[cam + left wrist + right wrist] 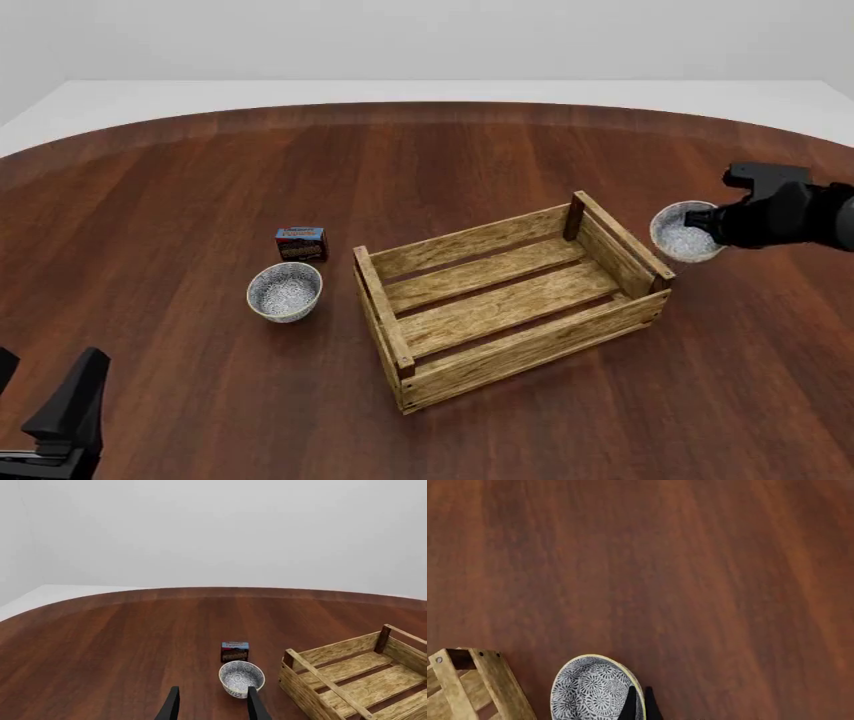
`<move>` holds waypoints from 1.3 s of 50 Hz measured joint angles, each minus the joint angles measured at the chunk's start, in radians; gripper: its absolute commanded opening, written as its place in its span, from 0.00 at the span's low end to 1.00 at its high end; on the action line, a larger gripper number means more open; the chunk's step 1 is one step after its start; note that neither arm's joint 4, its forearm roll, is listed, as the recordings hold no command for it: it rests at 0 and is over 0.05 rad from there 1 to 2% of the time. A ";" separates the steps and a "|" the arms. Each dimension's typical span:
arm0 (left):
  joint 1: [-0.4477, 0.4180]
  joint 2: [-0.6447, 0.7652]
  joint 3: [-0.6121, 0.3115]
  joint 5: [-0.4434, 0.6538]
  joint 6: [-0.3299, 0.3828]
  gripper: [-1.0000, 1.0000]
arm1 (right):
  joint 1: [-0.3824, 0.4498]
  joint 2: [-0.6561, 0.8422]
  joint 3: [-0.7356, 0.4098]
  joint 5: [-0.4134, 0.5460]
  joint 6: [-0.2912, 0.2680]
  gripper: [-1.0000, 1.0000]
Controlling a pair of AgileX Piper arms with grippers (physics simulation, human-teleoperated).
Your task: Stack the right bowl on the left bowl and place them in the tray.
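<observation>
The left bowl (284,290), white with a grey pattern, stands on the table left of the tray (514,330), a light-wood slatted crate. It also shows in the left wrist view (241,676), just ahead of my open, empty left gripper (213,691), which sits low at the near left in the front view (47,365). The right bowl (681,235) is just beyond the tray's right end. My right gripper (705,228) is shut on its rim. In the right wrist view the fingers (630,704) pinch the rim of the bowl (590,690).
A small blue-and-red box (302,243) stands just behind the left bowl, also in the left wrist view (235,651). The tray fills the table's middle; its corner post (457,667) is close to the right bowl. The brown table (160,190) has a rounded far edge.
</observation>
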 measured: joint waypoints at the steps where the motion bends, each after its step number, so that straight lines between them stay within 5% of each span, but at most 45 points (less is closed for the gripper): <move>1: 0.000 0.000 -0.001 0.000 0.000 1.00 | 0.000 -0.008 0.002 0.001 0.000 0.00; 22: -0.008 0.000 -0.014 0.009 0.005 1.00 | 0.065 -0.259 0.089 -0.023 0.052 0.00; 65: -0.032 0.000 -0.040 0.030 0.037 1.00 | 0.422 -0.734 0.374 -0.117 0.157 0.00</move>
